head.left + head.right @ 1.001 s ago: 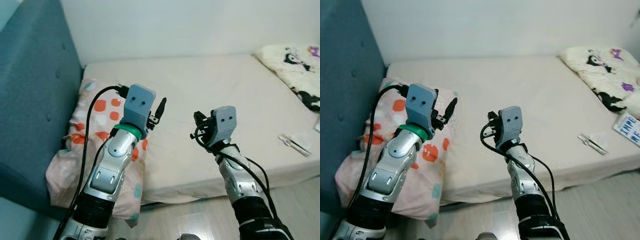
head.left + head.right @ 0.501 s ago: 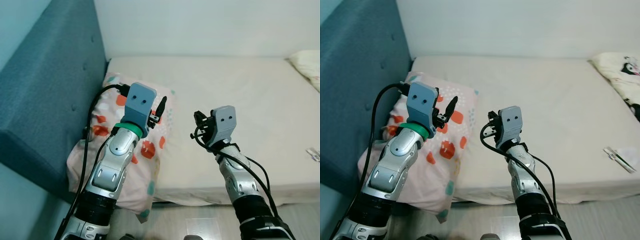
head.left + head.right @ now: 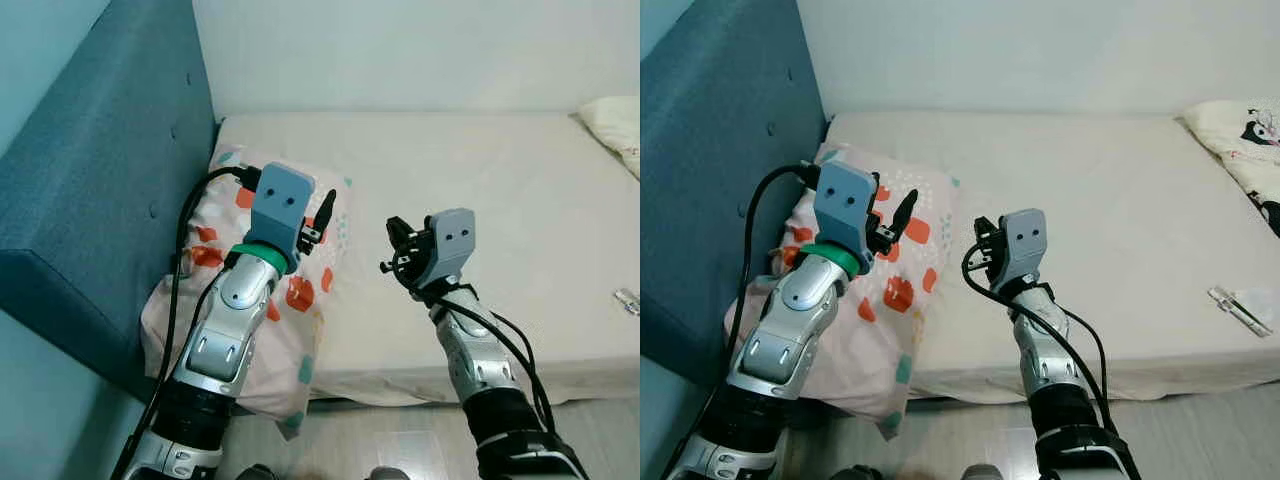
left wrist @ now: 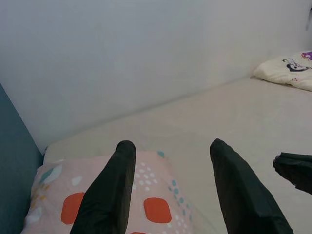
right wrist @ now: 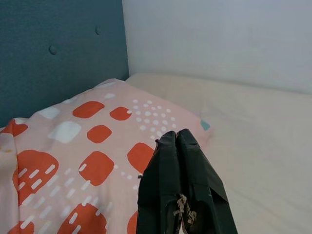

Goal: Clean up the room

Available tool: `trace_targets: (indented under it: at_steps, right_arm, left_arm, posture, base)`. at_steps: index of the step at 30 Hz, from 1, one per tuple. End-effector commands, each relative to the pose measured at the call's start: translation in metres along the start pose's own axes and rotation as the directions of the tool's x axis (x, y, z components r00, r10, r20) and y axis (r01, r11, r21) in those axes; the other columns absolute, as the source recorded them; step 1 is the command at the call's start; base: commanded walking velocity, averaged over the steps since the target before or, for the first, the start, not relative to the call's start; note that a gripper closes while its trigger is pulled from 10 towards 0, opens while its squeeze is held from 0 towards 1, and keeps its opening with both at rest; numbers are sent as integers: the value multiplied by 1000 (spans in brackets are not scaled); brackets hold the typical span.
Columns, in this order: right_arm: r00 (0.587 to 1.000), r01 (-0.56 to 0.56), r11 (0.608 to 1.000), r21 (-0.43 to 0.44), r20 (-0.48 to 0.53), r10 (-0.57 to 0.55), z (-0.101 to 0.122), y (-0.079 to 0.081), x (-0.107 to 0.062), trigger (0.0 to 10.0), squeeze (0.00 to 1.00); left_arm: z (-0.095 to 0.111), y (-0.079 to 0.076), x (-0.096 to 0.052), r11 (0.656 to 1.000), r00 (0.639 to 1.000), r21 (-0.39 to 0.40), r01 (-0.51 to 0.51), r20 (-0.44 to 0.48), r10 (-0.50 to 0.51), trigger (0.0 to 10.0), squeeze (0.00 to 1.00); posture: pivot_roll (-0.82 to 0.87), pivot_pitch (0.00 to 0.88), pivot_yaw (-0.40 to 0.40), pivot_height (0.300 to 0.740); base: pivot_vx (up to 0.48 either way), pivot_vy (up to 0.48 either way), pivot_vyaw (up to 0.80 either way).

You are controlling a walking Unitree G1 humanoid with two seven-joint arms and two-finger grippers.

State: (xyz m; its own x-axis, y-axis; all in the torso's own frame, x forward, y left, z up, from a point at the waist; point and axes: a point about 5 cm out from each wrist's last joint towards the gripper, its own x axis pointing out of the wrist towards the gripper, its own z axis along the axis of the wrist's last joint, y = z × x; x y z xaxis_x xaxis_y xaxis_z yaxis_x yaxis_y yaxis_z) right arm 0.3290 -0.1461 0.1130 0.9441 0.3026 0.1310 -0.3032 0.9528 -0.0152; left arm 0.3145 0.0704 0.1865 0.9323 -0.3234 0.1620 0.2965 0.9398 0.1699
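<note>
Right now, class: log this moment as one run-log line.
left gripper: open, above pillow | right gripper: shut, empty, raised over bed | pillow: against headboard, overhanging bed edge

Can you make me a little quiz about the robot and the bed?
1. True or false: the left hand is open.
2. What lies against the blue headboard? A) spotted pillow B) book C) shoe
3. Fill in: the right hand is ____, holding nothing.

Key: 1 true. 2 A, the spotted pillow, hanging partly over the edge of the mattress. 3 shut.
</note>
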Motion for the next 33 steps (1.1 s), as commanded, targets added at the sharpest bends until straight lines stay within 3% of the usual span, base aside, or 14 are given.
trace_targets:
  at_steps: [1, 22, 33]
  right_arm:
    - [1000, 10, 1000, 7, -1, -10, -3, -2, -3, 10000, 0]
    - [1000, 17, 1000, 19, -8, -17, -4, -3, -3, 10000, 0]
    - [1000, 21, 1000, 20, -14, -20, -5, -3, -4, 10000, 0]
  left_arm:
    - [-2, -4, 0, 1000, 1000, 4, 16, -1, -16, 10000, 0]
    - [1, -3, 1, 1000, 1000, -21, 17, 5, -17, 10000, 0]
    - [1, -2, 2, 1000, 1000, -27, 11, 9, -11, 10000, 0]
  posture:
    - [18, 0, -24, 740]
    - [19, 0, -22, 740]
    - [19, 0, -21, 740]
  base:
    - [0, 0, 0]
    - [0, 0, 0]
    - [0, 480, 0]
